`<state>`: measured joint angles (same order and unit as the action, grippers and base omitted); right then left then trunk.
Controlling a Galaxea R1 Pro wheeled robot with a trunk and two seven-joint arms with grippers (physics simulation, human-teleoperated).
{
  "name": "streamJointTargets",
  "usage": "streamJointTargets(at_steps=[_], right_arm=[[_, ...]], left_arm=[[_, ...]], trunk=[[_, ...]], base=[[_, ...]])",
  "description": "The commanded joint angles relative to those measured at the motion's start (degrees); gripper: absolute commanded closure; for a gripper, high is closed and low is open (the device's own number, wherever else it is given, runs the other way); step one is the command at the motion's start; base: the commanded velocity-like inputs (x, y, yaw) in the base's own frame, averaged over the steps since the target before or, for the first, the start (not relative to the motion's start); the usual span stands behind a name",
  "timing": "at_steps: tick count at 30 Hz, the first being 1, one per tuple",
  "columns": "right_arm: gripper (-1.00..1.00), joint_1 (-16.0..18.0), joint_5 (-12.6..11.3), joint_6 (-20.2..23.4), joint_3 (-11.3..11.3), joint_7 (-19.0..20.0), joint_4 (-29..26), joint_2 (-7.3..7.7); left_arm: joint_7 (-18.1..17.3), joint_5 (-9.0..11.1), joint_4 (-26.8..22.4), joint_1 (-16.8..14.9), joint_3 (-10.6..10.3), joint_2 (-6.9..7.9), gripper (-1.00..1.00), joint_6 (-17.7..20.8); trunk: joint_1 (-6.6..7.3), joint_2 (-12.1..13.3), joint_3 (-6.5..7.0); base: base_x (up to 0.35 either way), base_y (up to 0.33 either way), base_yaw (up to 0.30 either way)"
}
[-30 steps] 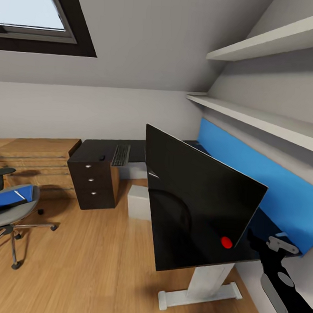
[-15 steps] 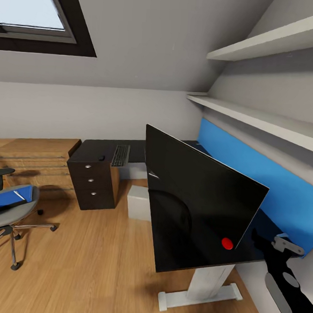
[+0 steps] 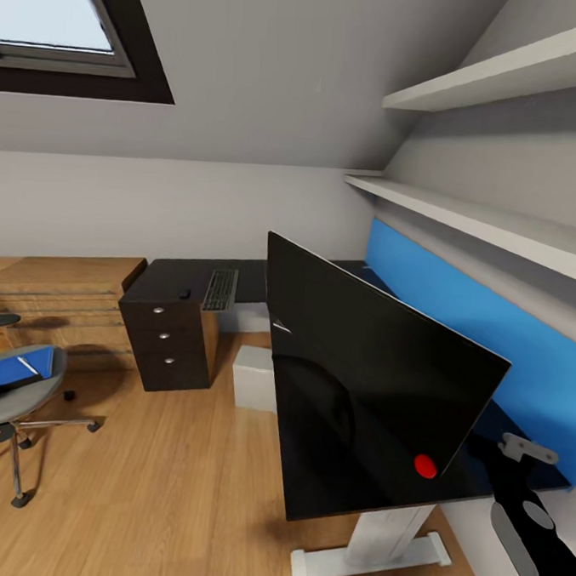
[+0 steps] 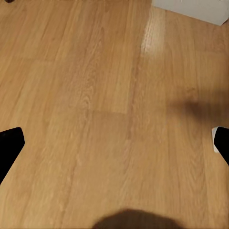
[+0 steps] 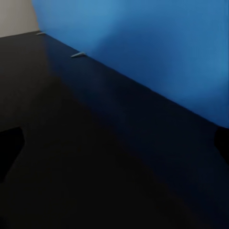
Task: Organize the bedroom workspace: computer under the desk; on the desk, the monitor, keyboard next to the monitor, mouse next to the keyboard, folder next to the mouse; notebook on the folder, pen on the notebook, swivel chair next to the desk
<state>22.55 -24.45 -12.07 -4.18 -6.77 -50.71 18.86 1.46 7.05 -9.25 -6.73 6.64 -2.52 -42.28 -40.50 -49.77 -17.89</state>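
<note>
The monitor [image 3: 359,386] is seen on the black worktop [image 3: 237,278], just beside the right claw [image 5: 114,143], which is spread wide and empty. The left claw [image 4: 114,143], likewise released, is held over the wooden floor [image 3: 166,477]. The folder [image 3: 10,372], well apart on the swivel chair [image 3: 8,399], should be approached slowly and gripped by an edge.

Swivel chair [image 3: 9,390] cut by edge — mouse [image 3: 184,294] tiny speck.
</note>
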Motion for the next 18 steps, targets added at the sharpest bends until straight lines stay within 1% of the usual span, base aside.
streamJointTargets(at_steps=[1,9,12,16,17,18], right_arm=[[-1.00,0.0,-0.5,-0.2,0.1,-0.1,0.0,0.04],[-1.00,0.0,-0.5,-0.3,-0.1,0.4,0.0,0.05],[-1.00,0.0,-0.4,-0.3,-0.1,1.4,0.0,0.10],[-1.00,0.0,-0.2,-0.3,-0.1,4.7,0.0,0.24],[-1.00,0.0,0.0,-0.3,0.0,6.5,0.0,0.54],[-1.00,0.0,0.2,-0.3,0.0,7.5,0.0,0.70]], left_arm=[[0.0,0.0,0.0,0.0,0.2,-0.03,-1.00,-0.2],[0.0,0.0,0.0,0.0,0.2,-0.03,-1.00,-0.1],[0.0,0.0,0.0,0.0,0.2,-0.03,-1.00,-0.1],[0.0,0.0,0.0,0.0,0.2,-0.03,-1.00,-0.1],[0.0,0.0,0.0,0.0,0.2,-0.03,-1.00,-0.1],[0.0,0.0,0.0,0.0,0.2,-0.03,-1.00,-0.1]], trunk=[[-0.01,-0.1,-0.07],[-0.01,-0.1,-0.07],[-0.01,-0.1,-0.07],[-0.01,-0.1,-0.07],[-0.01,-0.1,-0.07],[-0.01,-0.1,-0.07]], base=[[0.037,0.000,0.000],[0.011,0.000,0.000],[0.002,0.000,0.000],[0.000,0.000,0.000],[0.000,0.000,0.000],[0.000,0.000,0.000]])
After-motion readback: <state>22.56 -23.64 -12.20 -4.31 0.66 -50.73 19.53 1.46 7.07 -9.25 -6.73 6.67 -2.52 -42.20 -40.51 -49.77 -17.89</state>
